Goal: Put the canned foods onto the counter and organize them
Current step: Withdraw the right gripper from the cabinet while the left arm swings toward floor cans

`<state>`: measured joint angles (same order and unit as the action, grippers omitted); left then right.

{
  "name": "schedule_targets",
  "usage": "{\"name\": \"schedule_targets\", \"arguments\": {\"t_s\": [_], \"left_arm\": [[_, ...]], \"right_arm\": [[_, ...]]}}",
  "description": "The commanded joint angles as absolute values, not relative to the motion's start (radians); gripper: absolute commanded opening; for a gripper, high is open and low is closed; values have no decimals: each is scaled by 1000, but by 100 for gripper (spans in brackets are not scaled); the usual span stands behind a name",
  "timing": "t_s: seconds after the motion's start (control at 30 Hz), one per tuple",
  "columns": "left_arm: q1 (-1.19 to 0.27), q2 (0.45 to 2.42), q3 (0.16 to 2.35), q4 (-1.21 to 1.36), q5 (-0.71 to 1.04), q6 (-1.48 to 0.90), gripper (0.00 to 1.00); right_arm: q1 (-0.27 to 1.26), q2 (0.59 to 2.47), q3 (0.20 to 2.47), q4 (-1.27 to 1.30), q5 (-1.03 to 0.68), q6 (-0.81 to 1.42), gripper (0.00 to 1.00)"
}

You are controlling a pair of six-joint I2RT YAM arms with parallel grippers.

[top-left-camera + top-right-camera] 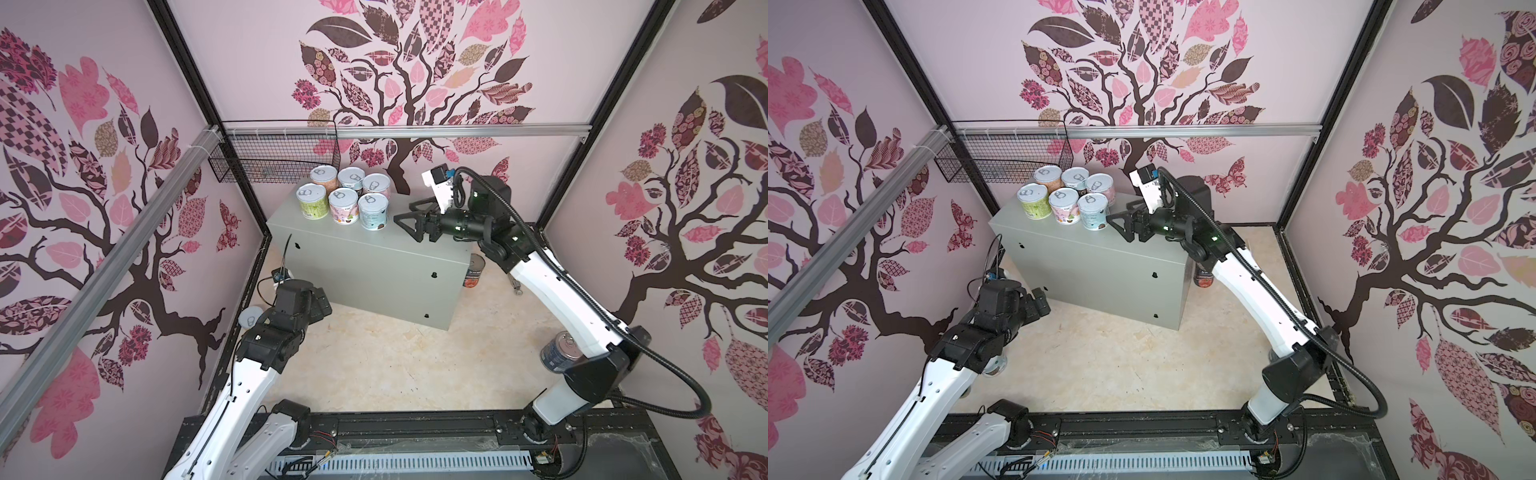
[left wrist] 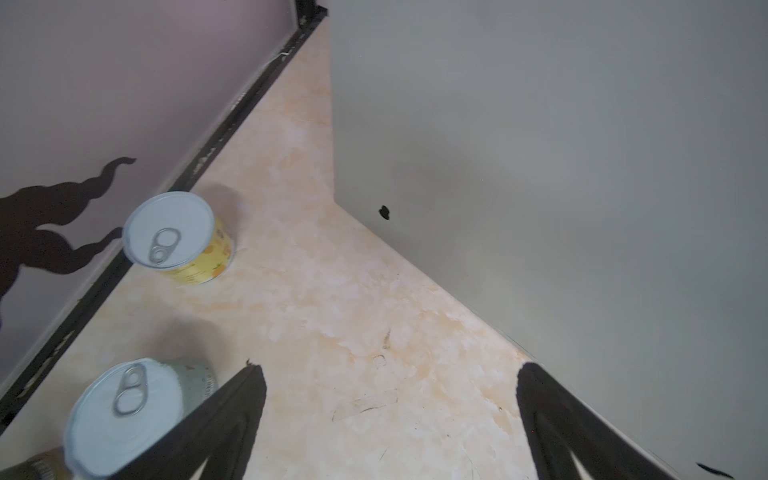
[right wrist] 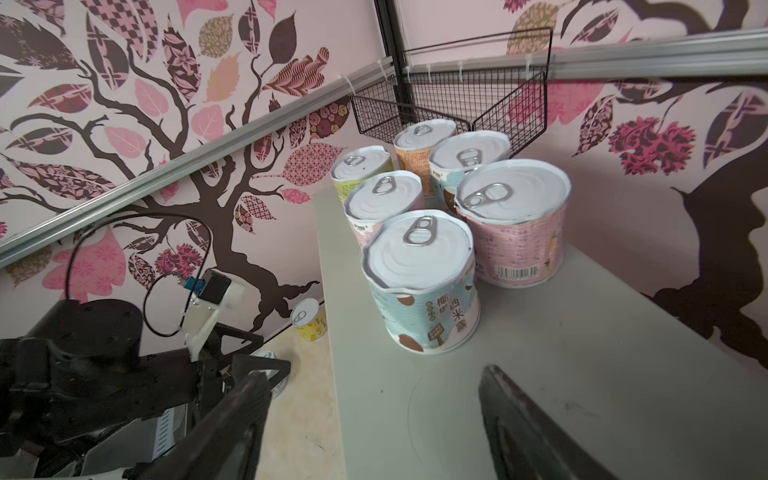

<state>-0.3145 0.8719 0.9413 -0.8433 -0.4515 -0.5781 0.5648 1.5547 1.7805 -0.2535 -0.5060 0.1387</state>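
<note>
Already six cans up, five down on the floor.
Nearest, the left pincer [image 2: 390, 370] hangs spread and empty over the floor, with a pale green can [image 2: 124, 415] and a yellow can [image 2: 183, 241] nearby. Two taller ones (a blue can [image 1: 559, 351], a dark can [image 1: 473, 270]) stand by the right arm. Farther off, the right pincer [image 3: 374, 372], spread and empty, faces six cans [image 1: 343, 205] grouped on the grey worktop [image 1: 374, 266].

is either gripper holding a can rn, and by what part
Nothing is held. The right gripper is open, empty, near the blue can on the counter; the left gripper is open over the floor.
</note>
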Motion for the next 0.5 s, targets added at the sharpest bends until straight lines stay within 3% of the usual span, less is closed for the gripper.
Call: {"name": "schedule_targets", "arguments": {"t_s": [0.0, 0.23, 0.47], "left_arm": [[-311, 922, 1012, -990, -619, -702, 98], [-307, 1028, 1078, -1163, -779, -891, 98], [-235, 1081, 1084, -1263, -791, -1053, 98]], "right_arm": [[568, 1435, 1734, -248, -450, 166, 85], [568, 1240, 1547, -274, -304, 250, 94], [567, 1016, 1327, -328, -83, 345, 100]]}}
